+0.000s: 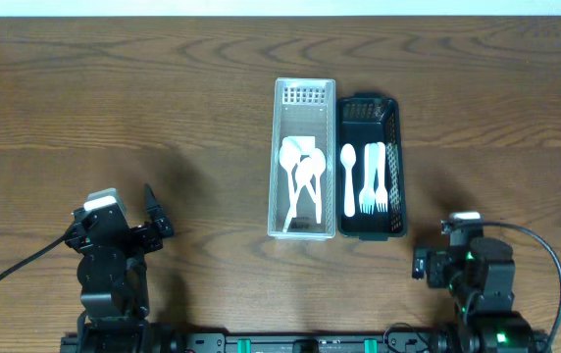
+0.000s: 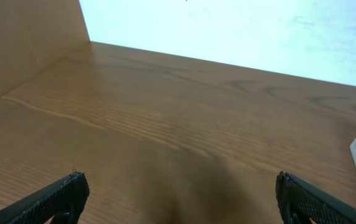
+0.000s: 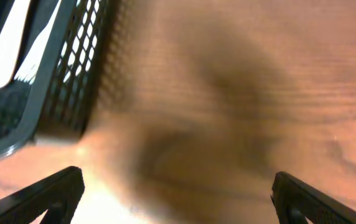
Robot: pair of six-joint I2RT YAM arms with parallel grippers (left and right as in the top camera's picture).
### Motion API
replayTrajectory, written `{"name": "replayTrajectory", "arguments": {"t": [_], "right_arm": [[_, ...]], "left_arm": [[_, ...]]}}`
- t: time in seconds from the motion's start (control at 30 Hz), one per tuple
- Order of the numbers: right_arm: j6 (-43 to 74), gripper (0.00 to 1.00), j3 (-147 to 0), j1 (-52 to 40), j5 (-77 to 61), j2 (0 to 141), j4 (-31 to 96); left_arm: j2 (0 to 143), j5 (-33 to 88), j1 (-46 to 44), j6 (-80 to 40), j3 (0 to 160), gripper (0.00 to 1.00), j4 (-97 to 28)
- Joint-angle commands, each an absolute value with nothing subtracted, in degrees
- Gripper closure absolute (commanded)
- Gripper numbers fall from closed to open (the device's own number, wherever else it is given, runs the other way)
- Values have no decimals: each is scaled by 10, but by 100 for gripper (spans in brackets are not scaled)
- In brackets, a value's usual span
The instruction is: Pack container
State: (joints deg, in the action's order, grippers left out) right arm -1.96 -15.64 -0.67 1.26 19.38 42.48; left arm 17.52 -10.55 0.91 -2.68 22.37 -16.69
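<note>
wood table (image 1: 114,98), white tray (image 1: 274,157) beside black basket (image 1: 397,167), left claw (image 2: 179,186), right claw (image 3: 178,182) both apart

The black basket (image 3: 72,74) is blurred and cropped in the right wrist view.

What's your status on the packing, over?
Left claw open, empty. Right claw open, empty, beside black basket. White basket holds spoons; black one holds a spoon and forks. Nothing blocking either approach.
</note>
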Motion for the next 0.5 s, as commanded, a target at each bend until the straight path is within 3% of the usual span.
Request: {"name": "replayTrajectory", "arguments": {"t": [0.0,0.1,0.27,0.47], "right_arm": [[-32,1,-160,-11,29,138,439],[-33,1,-160,-12,30,88,384],[-34,1,-135,-12,30,8,178],[-36,1,-58,-12,30,3,-38]], "left_arm": [[172,-110,8,-17,226,2,-166],[172,-110,8,-17,226,2,-166],[172,-110,8,-17,226,2,-166],[172,-110,8,-17,226,2,-166]]}}
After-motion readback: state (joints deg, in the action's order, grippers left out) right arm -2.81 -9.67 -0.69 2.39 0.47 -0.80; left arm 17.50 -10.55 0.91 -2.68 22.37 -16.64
